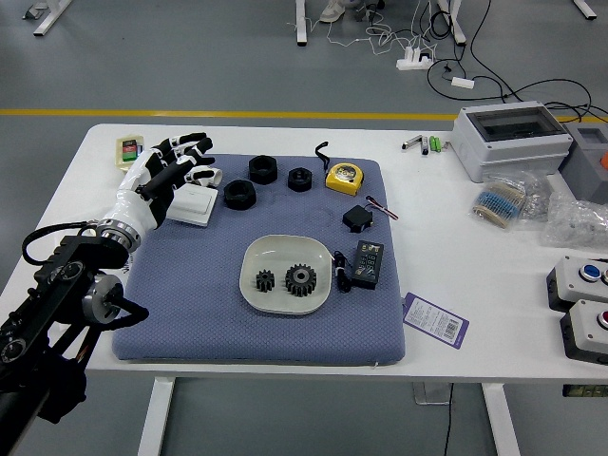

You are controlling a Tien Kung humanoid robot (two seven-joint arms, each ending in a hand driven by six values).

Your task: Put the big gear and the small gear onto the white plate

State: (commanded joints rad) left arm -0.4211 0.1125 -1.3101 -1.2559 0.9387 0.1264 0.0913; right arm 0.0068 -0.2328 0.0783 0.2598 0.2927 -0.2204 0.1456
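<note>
The big black toothed gear (300,279) and small black toothed gear (265,280) lie on the white rounded plate (283,251), so placing seems finished, and the empty, open black-and-white left hand (152,182) should only withdraw.

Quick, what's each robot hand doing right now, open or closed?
Left hand: open, fingers apart, no object visibly in its grasp.
Right hand: not in view, so its state can't be told.

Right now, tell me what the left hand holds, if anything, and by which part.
Nothing is held: the left hand is open, its fingers spread.
</note>
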